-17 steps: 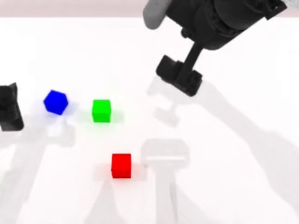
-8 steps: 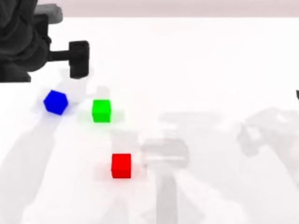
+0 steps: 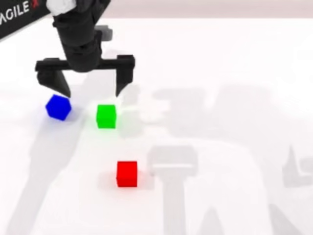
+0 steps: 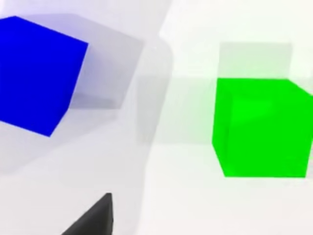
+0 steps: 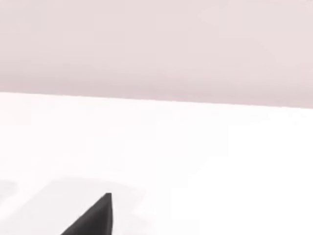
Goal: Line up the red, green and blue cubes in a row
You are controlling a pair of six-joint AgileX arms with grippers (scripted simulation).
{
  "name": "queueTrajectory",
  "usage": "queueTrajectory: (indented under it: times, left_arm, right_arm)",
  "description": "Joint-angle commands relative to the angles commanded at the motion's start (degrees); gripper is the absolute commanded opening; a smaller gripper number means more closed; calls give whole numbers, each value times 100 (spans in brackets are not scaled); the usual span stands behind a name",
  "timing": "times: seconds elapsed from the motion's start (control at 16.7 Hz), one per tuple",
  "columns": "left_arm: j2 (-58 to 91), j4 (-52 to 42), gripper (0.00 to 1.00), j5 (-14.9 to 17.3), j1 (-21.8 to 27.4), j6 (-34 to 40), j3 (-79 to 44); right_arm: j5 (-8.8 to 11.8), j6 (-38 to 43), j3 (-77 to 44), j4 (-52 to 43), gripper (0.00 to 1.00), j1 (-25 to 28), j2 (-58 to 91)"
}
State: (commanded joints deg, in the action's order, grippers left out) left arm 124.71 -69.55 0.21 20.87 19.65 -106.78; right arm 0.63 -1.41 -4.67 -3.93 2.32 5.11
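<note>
Fingers spread wide, the left gripper (image 3: 90, 90) hangs at the table's (image 3: 220, 73) far left, above the gap between the blue cube (image 3: 58, 107) and the green cube (image 3: 106, 116), gripping nothing. One fingertip sits just beside the blue cube. The red cube (image 3: 127, 174) lies apart, nearer the front. Bare tabletop stretches rightward. The right arm is outside the top view; whether its fingers are spread cannot be told.
</note>
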Motion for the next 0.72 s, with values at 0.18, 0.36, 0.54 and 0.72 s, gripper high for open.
queueTrajectory:
  times: [0.18,0.36,0.54,0.72]
  left_arm:
    - [434,-222,100,0,77,75,-424]
    - [470,-240,100,0,83,82,-458]
    - [476,-215,100,1,57,75,-438]
    - [572,188,100,1,68,62,-121]
  right_arm:
    - [-58,130,433,363,100,-162,-471]
    - [-63,141,467,393,100,-175,-511]
    - [-63,141,467,393,100,-175,-511]
    - [-63,141,467,393,100,-175,-511]
